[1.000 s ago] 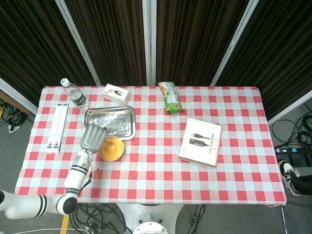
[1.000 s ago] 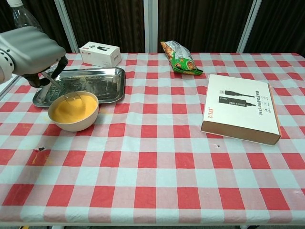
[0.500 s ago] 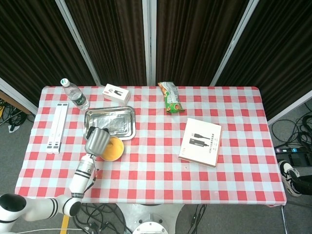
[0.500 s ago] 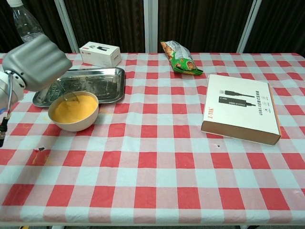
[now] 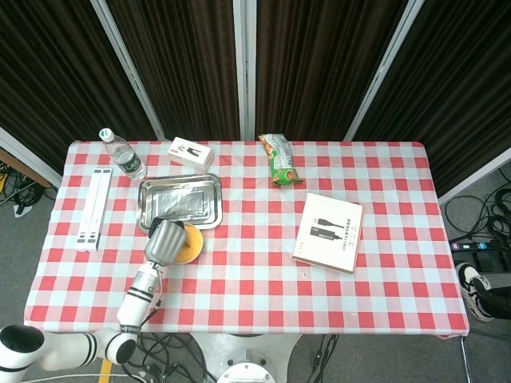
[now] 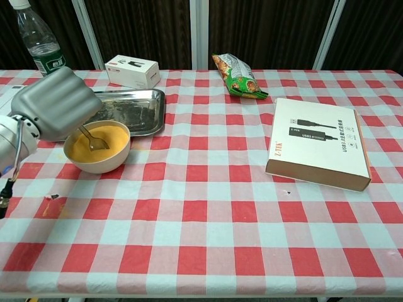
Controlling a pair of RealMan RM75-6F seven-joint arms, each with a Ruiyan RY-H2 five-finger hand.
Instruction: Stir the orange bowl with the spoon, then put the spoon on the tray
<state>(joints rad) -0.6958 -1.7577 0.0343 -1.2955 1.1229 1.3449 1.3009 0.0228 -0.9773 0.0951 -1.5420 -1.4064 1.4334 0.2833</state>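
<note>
The orange bowl stands on the checked cloth just in front of the metal tray. My left hand hovers over the bowl's near-left rim and grips a metal spoon, whose bowl end dips into the orange contents. In the head view the hand covers the left part of the bowl and hides most of the spoon. My right hand appears in neither view.
A water bottle and a small white box stand behind the tray. A snack bag lies at the back centre, a flat boxed cable at the right. Two white strips lie at the table's left edge.
My left hand has sunk a little and turned, over the bowl. The spoon's tip has travelled from the bowl's far-left rim to its middle.
</note>
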